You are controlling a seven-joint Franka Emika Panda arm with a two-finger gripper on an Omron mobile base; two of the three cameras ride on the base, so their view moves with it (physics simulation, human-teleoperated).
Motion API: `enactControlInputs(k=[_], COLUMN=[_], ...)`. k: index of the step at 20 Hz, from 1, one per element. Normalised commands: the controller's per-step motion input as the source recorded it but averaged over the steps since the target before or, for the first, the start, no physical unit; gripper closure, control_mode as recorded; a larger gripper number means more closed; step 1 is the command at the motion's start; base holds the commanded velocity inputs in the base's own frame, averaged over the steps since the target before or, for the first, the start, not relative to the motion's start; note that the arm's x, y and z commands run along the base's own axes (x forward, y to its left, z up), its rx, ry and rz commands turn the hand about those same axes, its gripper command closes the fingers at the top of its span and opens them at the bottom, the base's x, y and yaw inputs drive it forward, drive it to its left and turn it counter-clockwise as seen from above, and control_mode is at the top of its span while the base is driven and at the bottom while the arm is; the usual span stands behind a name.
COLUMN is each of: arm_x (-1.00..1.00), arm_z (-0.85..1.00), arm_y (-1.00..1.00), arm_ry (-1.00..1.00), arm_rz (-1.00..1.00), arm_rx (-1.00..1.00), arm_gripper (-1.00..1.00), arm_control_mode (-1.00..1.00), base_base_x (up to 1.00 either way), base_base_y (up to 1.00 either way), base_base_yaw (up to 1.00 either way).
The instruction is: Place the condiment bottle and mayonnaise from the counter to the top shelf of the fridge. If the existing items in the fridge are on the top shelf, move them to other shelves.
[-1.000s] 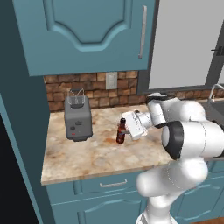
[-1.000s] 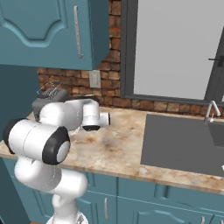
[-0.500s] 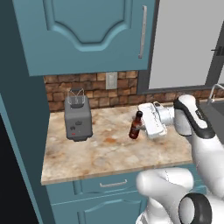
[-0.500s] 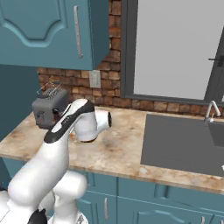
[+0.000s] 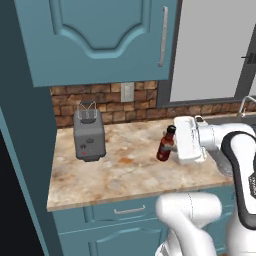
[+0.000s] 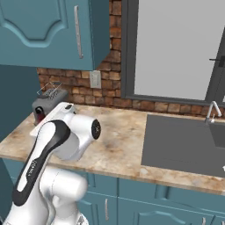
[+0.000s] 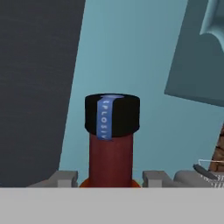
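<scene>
**Currently: bottle gripped, carried off bench surface**

Gripper [image 7: 111, 181] is closed on the condiment bottle [image 5: 166, 144], fingers [image 7: 65, 178] either side of its body. In hand view the bottle's dark cap with a blue strip stands upright between the tips, red-brown neck below.

Position: left base view puts the bottle above the bench [image 5: 125, 170], right of centre, near the front half, held by the white hand on its right. It looks raised off the stone, tilted slightly; contact w/ bench can't be confirmed. Right base view shows just a bit of dark red [image 6: 40, 115] past the arm's wrist.

Change vs. earlier frames: 1 s ago the bottle stood nearer the toaster [image 5: 89, 134]; it is now farther right, w/ the hand. Arm has swung, elbow now low at frame right. Toaster unmoved against the brick wall [image 5: 112, 102].

Mayonnaise: can't be located.
</scene>
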Motion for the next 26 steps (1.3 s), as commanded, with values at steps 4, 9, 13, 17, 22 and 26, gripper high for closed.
enactControlInputs(k=[4, 9, 13, 17, 22, 26], arm_x=[0.0, 0.0, 0.0, 0.0, 0.0, 0.0], arm_z=[0.0, 0.0, 0.0, 0.0, 0.0, 0.0], arm_y=[0.0, 0.0, 0.0, 0.0, 0.0, 0.0], arm_ry=[0.0, 0.0, 0.0, 0.0, 0.0, 0.0], arm_rz=[0.0, 0.0, 0.0, 0.0, 0.0, 0.0], arm_rx=[0.0, 0.0, 0.0, 0.0, 0.0, 0.0], arm_gripper=[1.0, 1.0, 1.0, 1.0, 1.0, 1.0], arm_control_mode=[1.0, 1.0, 1.0, 1.0, 1.0, 1.0], base_base_x=[-1.0, -0.89, -0.47, -0.5, -0.53, 0.36], base_base_y=[-0.36, -0.21, 0.06, 0.86, 1.0, 1.0], base_base_yaw=[0.06, 0.74, 0.99, 0.81, 0.68, 0.36])
